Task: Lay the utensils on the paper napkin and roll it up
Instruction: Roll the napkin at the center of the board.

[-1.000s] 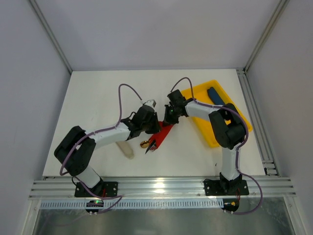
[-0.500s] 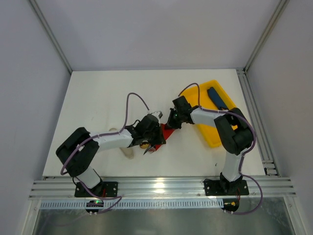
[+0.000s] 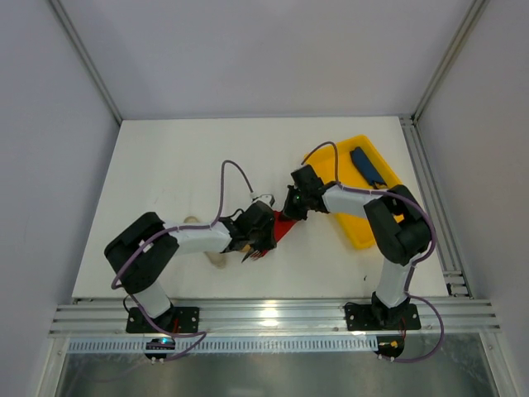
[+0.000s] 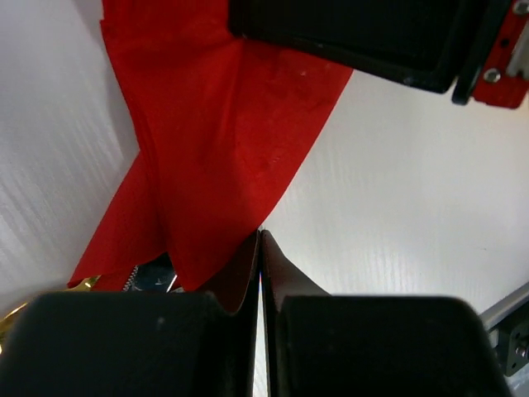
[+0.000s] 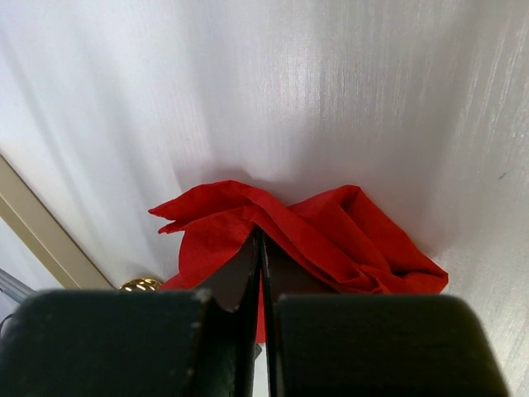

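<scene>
Two arms are meeting low over the middle of the white tabletop (image 3: 165, 165), and only the top view is showing the whole layout. From the left, a pale beige sleeve (image 3: 216, 258) is lying beside the left arm. The left gripper (image 3: 261, 240) is pointing down over the utensils (image 3: 250, 253). The paper napkin (image 3: 282, 228) is showing as a small red wedge between the two grippers, and the right gripper (image 3: 290, 212) is bearing on its far end. The yellow tray (image 3: 355, 233) with a dark-blue oblong item (image 3: 368, 165) is sitting further right. From up there the jaws are too small to read. The left wrist view is filling that in: the left gripper's jaws are pressed fully together, with their tips lying right at the napkin's near edge. Whether any paper is caught between them I cannot tell. In that view a gold end of the utensils (image 4: 87, 284) is peeking out from under the red sheet at lower left, mostly cut off by the finger, and a black housing (image 4: 355, 29) is covering the napkin's far end. The right wrist view is showing the right gripper's jaws likewise closed tight and pinching the crumpled napkin, whose folds are bunching up around the tips. A rounded gold end is just showing at its lower left, the rest of the utensils being hidden.
</scene>
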`<state>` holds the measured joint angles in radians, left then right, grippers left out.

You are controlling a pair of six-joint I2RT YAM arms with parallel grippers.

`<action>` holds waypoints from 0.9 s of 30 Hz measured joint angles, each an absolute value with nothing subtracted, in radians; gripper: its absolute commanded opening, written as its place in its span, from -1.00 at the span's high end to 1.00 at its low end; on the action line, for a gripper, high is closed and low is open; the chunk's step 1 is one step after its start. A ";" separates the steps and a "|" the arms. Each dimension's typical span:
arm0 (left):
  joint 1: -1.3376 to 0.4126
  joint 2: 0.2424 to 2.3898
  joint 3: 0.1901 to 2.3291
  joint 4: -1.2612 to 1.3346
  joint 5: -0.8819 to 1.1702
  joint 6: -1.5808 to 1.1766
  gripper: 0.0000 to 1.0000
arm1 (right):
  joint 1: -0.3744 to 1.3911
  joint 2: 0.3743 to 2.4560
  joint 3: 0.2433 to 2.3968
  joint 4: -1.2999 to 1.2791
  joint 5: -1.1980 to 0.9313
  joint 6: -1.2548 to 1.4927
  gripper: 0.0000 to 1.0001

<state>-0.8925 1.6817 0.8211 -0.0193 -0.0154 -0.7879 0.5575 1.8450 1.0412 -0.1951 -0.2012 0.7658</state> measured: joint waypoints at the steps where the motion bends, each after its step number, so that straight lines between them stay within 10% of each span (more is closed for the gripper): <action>1: -0.893 1.682 0.822 -0.020 -0.032 -0.789 1.00 | 0.558 1.843 1.039 -0.194 -0.200 0.764 0.93; 27: -0.791 1.715 0.921 -0.185 -0.322 -0.789 1.00 | 0.701 1.733 0.907 -0.153 -0.119 0.714 0.92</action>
<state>-0.7914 1.7153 0.9207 -0.1852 -0.3222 -0.7895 0.7006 1.7332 0.9066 -0.1532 -0.1188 0.7136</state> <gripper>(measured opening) 0.002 0.037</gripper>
